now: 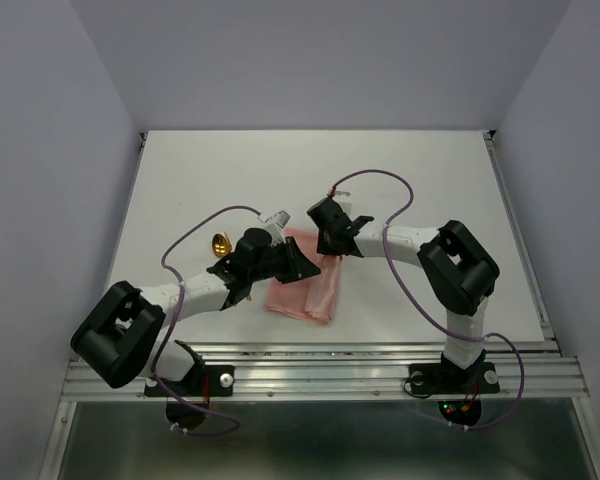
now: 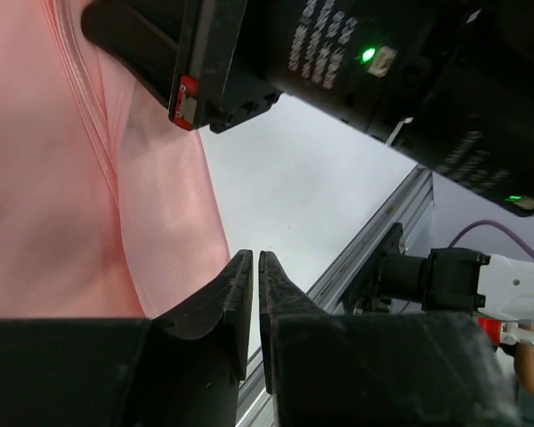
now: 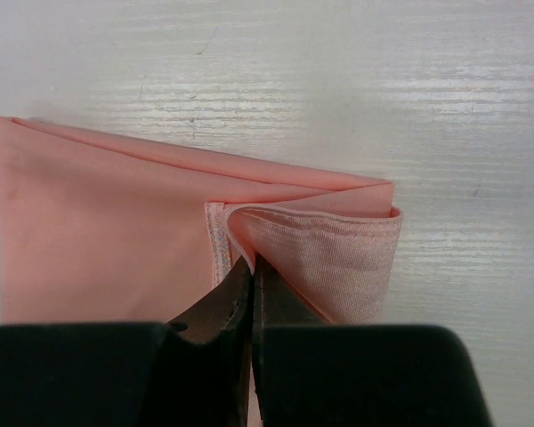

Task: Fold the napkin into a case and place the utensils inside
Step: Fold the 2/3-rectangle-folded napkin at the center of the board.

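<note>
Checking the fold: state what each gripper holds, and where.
Right gripper pinches the napkin at a folded, hemmed corner. Left gripper holds nothing.

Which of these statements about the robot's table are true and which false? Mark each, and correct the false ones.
1. The napkin is salmon-pink. True.
2. The napkin lies spread flat in one layer. False: it is folded, with layered edges in the right wrist view.
3. The right gripper is shut on a napkin edge. True.
4. A gold utensil lies on top of the napkin. False: it lies on the table, left of the cloth.
</note>
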`<state>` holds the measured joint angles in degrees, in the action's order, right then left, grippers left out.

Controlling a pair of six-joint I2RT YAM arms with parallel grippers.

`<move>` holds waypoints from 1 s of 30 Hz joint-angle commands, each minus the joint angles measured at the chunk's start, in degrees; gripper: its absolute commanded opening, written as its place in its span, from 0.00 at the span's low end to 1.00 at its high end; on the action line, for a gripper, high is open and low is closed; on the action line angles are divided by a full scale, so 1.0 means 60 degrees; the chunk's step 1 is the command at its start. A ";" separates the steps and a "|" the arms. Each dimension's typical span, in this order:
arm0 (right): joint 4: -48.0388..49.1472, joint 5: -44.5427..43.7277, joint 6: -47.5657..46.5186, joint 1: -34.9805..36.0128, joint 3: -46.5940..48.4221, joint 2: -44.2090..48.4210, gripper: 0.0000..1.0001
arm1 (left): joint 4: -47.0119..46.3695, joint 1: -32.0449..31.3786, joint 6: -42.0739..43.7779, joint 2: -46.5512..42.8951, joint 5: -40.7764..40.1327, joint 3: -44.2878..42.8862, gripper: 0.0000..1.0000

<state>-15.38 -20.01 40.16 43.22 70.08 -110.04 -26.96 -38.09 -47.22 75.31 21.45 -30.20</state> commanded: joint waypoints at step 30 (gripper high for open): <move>-0.1070 0.0055 -0.0439 -0.0010 -0.0459 0.2663 0.72 | -0.1512 -0.0552 0.0033 0.3870 0.0336 0.0184 0.14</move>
<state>-20.71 -17.26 37.87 43.22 68.79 -98.48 -37.78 -41.41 -48.58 97.38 23.86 -30.70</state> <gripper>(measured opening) 0.714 0.141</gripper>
